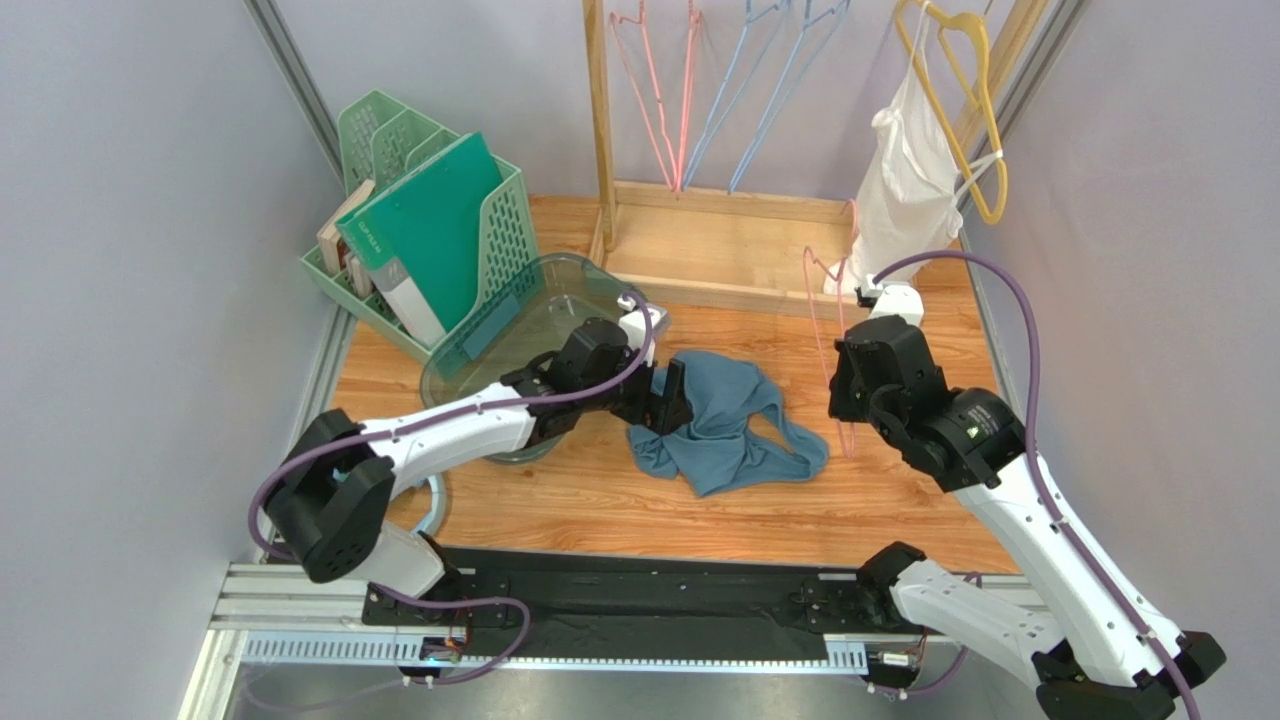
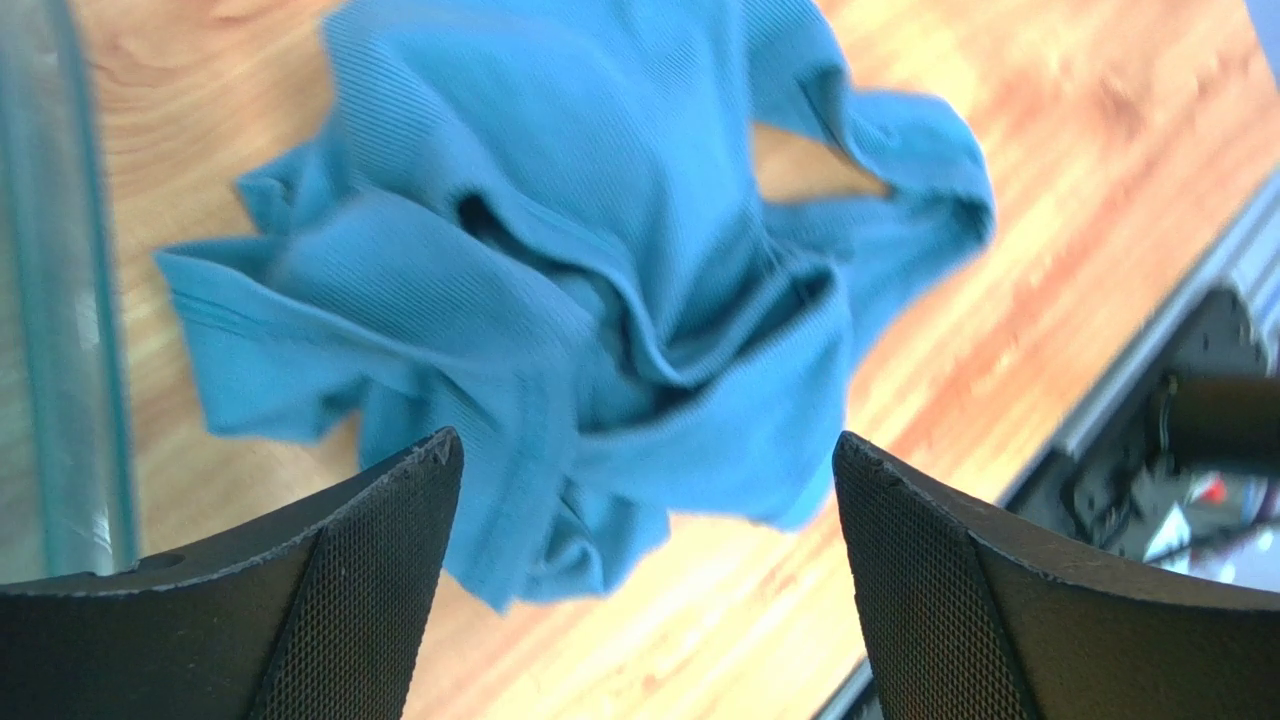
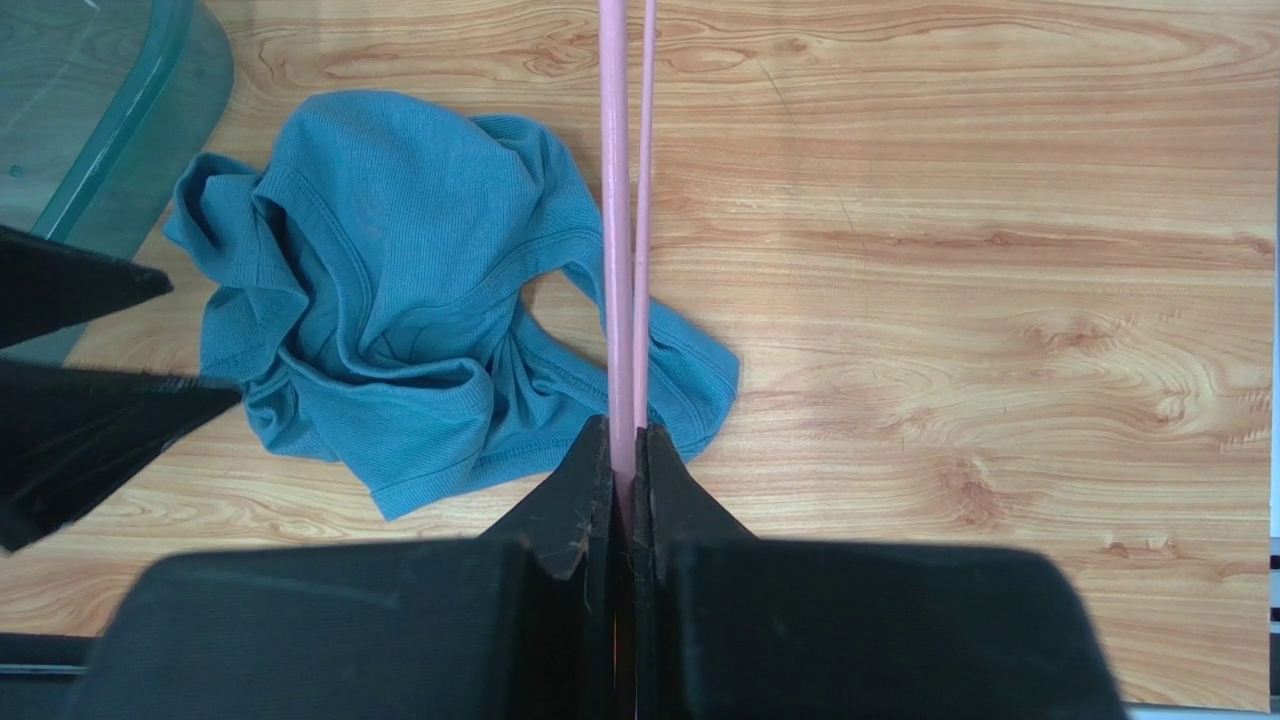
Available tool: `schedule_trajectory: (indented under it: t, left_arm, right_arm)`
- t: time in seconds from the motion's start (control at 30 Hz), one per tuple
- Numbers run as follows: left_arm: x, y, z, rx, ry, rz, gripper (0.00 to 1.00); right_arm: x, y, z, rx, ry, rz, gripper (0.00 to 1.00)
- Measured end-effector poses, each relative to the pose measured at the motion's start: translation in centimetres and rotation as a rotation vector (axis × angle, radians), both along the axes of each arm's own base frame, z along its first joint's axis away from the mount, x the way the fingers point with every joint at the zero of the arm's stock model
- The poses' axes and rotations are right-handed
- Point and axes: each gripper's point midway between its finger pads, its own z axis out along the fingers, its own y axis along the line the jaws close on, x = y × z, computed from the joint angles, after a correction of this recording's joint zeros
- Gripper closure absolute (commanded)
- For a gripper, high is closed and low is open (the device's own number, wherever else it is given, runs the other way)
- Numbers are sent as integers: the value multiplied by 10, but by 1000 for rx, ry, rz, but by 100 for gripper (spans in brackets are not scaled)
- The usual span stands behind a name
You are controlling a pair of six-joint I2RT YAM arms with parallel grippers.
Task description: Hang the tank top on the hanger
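Note:
The blue-teal tank top (image 1: 724, 423) lies crumpled on the wooden table; it also shows in the left wrist view (image 2: 601, 270) and the right wrist view (image 3: 391, 300). My left gripper (image 1: 676, 402) is open and empty just above the tank top's left edge, with fabric showing between its fingers (image 2: 646, 450). My right gripper (image 1: 845, 398) is shut on the pink hanger (image 1: 819, 308), to the right of the tank top. In the right wrist view the hanger's two thin wires (image 3: 616, 225) run up from the closed fingertips (image 3: 627, 435) over the tank top's right strap.
A clear glass bowl (image 1: 519, 338) sits just left of the left gripper, with a green file rack (image 1: 436, 225) behind it. A wooden rack (image 1: 601, 120) at the back holds pink and light-blue hangers. A yellow hanger with a white garment (image 1: 909, 173) hangs at back right.

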Motion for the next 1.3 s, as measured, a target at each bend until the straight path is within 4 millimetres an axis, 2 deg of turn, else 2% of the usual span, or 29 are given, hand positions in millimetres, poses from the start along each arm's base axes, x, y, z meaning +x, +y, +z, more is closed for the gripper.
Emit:
schedule_trajectory:
  t: [0.07,0.17,0.27,0.33,0.47,0.53,0.7,0.9,0.97,1.17,1.3]
  left_arm:
    - [-13,1,4,12,-24,-36,5]
    - [-42,-17,3,28,-51,-145,6]
    - [-65,-32,-8,50,-48,-235,7]
    - [-73,-38,-21,75,-33,-273,7]
    - [-71,-49,-46,128,-4,-298,8]
    - [-68,-54,-51,139,-4,-306,8]
    - [-66,-65,-48,140,-37,-325,8]
    - [-55,-78,-31,122,-94,-329,8]
    - [-52,-82,-30,121,-105,-336,11]
    - [-51,-86,-48,155,-94,-359,23]
    - [-52,-84,-56,171,-82,-365,22]
  right_arm:
    - [0,1,-2,2,3,3,100]
    - [-2,2,-11,2,24,9,100]
    - [-3,4,-18,3,41,15,100]
    - [-4,5,-20,5,46,19,100]
    - [-5,6,-20,10,49,26,100]
    - [-5,6,-19,14,46,27,100]
    - [-7,7,-17,24,39,32,100]
    - [-7,7,-17,23,39,33,100]
    - [-7,7,-17,23,39,33,100]
    - [-7,7,-18,23,40,34,100]
    - [-7,6,-19,21,43,34,100]
